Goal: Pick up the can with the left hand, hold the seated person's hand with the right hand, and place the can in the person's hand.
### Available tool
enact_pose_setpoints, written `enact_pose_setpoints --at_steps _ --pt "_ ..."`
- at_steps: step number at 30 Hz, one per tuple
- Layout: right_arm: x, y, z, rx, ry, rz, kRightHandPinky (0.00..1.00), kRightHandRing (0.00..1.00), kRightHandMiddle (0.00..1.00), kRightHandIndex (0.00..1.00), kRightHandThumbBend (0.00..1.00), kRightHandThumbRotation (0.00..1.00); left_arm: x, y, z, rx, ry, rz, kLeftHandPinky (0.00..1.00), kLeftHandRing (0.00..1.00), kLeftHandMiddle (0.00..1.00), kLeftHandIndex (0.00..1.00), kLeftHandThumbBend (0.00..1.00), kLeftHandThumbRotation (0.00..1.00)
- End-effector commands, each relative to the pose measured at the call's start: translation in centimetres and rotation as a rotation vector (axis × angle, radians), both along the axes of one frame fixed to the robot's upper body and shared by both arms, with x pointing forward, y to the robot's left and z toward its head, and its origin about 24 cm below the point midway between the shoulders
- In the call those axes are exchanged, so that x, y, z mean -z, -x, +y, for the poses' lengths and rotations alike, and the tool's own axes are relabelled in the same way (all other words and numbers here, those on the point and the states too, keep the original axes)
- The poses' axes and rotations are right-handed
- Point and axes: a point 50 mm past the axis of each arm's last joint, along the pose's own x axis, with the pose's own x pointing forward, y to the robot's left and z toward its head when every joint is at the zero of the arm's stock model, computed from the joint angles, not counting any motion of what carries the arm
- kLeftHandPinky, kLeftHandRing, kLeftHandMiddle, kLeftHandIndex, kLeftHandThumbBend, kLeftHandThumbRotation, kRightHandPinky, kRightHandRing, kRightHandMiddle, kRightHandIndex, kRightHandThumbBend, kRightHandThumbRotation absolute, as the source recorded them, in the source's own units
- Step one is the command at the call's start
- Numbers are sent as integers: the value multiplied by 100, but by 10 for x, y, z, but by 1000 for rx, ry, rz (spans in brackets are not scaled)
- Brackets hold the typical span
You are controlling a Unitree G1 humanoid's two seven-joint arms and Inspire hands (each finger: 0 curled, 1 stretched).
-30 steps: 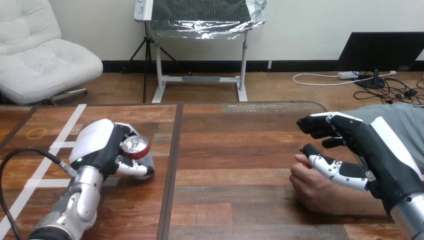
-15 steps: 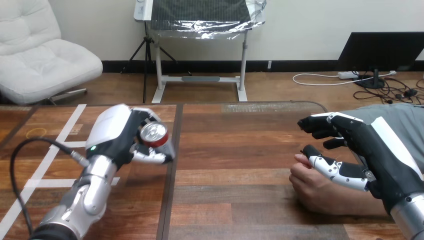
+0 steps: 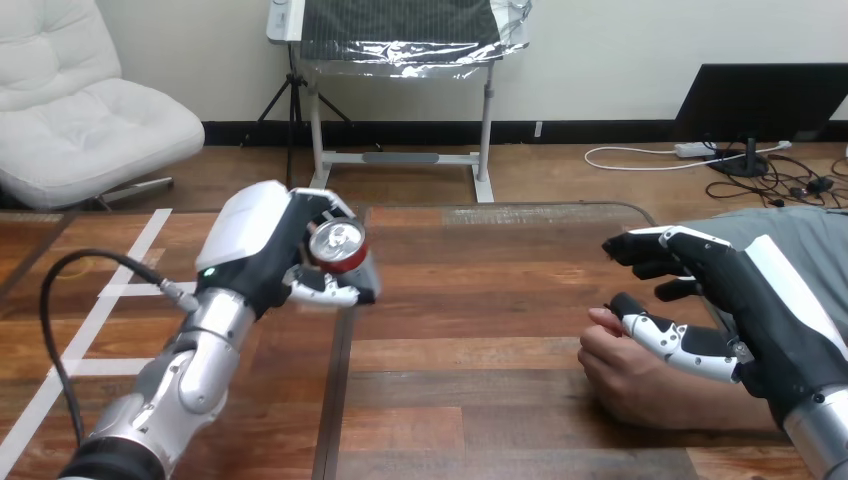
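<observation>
Left hand (image 3: 256, 246) has carried can (image 3: 337, 246) higher, rightward; right hand (image 3: 752, 300) unmoved.

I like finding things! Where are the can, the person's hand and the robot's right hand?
can (image 3: 336, 243), head view, its silver top.
person's hand (image 3: 625, 378), head view, its back.
right hand (image 3: 738, 288), head view, its black side.

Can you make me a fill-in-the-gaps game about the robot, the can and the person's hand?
1. The robot's left hand holds a can whose side is ____.
2. The person's hand rests on the wooden ____.
3. The robot's right hand is just above the ____ hand.
Missing words: red; table; person's.
</observation>
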Motion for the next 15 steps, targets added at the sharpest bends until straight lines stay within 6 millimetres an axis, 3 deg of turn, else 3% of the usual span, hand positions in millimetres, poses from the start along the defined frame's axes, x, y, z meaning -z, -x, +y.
enact_pose_setpoints --at_steps 1,15 --pt "-24 -7 5 -10 2 -120 72 79 79 74 43 0 -26 -7 -10 40 56 -100 35 40 46 51 64 0" --pt "-32 -6 -5 -35 15 -111 80 86 86 80 52 0 -35 -3 -26 108 113 -125 33 37 44 50 63 0"
